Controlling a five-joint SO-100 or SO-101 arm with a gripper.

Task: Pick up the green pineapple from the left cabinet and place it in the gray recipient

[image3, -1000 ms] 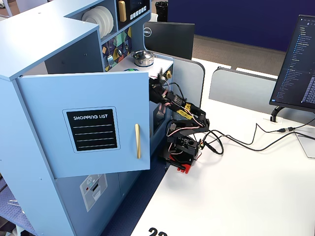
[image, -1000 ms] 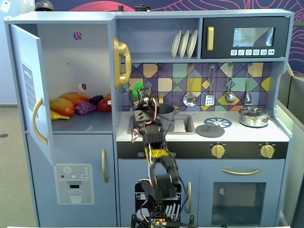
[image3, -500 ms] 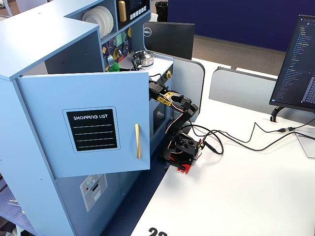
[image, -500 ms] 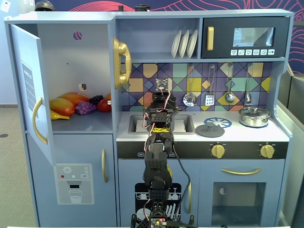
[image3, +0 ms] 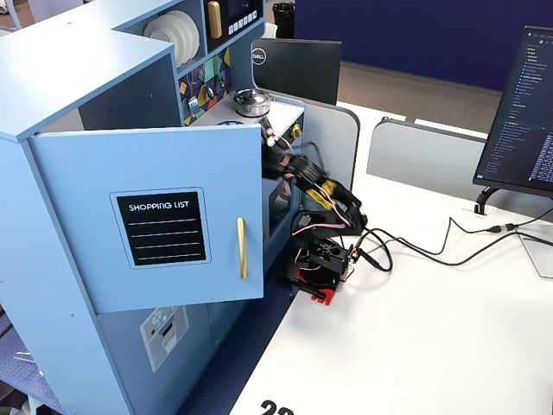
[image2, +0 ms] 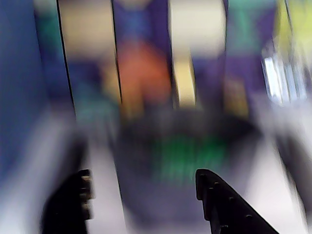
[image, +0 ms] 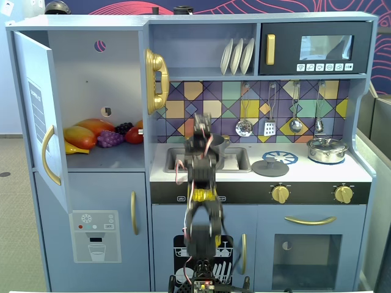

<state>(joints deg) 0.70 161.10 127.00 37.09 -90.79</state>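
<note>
The wrist view is motion-blurred. My gripper (image2: 142,176) is open and empty, its black fingers (image2: 214,200) wide apart. Just ahead of them is the gray recipient (image2: 161,200), a dark round pot with a green smear inside it, which looks like the green pineapple (image2: 190,156). In a fixed view the blurred gripper (image: 201,127) hangs over the sink, and only the pot's right side (image: 217,145) shows behind the arm. The left cabinet (image: 98,73) stands with its door (image: 38,116) swung open. No pineapple shows on its shelf.
On the cabinet shelf lie an orange-yellow mango (image: 82,135), purple grapes (image: 110,138) and a red fruit (image: 134,135). A flat gray lid (image: 270,166) and a silver lidded pot (image: 327,149) sit on the counter. The open door (image3: 155,216) juts beside the arm.
</note>
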